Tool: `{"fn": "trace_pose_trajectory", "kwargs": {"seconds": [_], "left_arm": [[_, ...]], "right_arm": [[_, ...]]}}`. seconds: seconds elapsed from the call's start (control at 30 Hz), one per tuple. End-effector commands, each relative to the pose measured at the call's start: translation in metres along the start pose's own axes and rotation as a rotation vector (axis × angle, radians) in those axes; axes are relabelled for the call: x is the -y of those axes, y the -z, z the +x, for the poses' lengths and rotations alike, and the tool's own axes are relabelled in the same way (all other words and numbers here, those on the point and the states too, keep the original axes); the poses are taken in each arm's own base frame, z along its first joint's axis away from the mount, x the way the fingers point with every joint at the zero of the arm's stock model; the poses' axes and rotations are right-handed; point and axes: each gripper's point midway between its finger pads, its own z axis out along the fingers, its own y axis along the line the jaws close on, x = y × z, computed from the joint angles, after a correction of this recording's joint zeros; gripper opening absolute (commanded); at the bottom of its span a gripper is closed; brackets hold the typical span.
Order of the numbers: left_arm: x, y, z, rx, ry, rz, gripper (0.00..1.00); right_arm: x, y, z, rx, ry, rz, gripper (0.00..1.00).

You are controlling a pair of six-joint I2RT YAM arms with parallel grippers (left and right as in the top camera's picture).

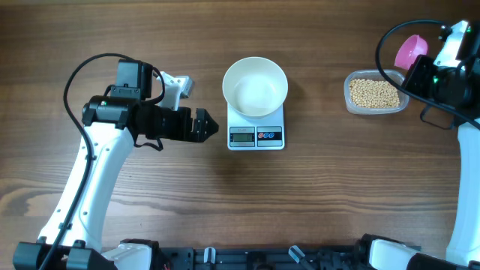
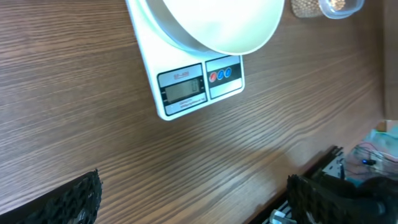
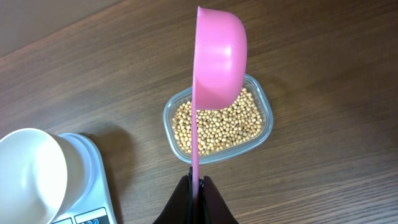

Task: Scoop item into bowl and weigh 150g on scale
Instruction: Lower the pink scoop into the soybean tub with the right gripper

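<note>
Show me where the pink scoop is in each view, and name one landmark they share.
Overhead: pink scoop at the top right, up and right of the clear tub.
Left wrist: not in it.
Right wrist: upper centre, on edge above the tub, handle pinched in the right gripper.
Shared landmark: the white bowl on the scale, in all three views.

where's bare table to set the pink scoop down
Bare wood between the scale and the tub, and the front strip below the scale. Crowded: left of the scale by the open left gripper, and right of the tub.
</note>
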Motion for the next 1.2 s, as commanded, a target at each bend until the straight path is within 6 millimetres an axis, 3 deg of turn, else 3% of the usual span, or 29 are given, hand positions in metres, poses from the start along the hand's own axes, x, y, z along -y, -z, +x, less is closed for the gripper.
{"fn": "trace_pose_trajectory", "kwargs": {"seconds": [0.0, 1.17], "left_arm": [[0.0045, -0.0014, 0.0048, -0.014, -0.008, 0.040, 1.00], [0.0078, -0.0012, 0.0091, -0.029, -0.019, 0.059, 1.00]], "right_arm": [[0.0015, -0.0003, -0.0023, 0.004, -0.009, 0.007, 0.04], [0.0017, -0.0003, -0.0018, 0.002, -0.007, 0.008, 0.05]]}}
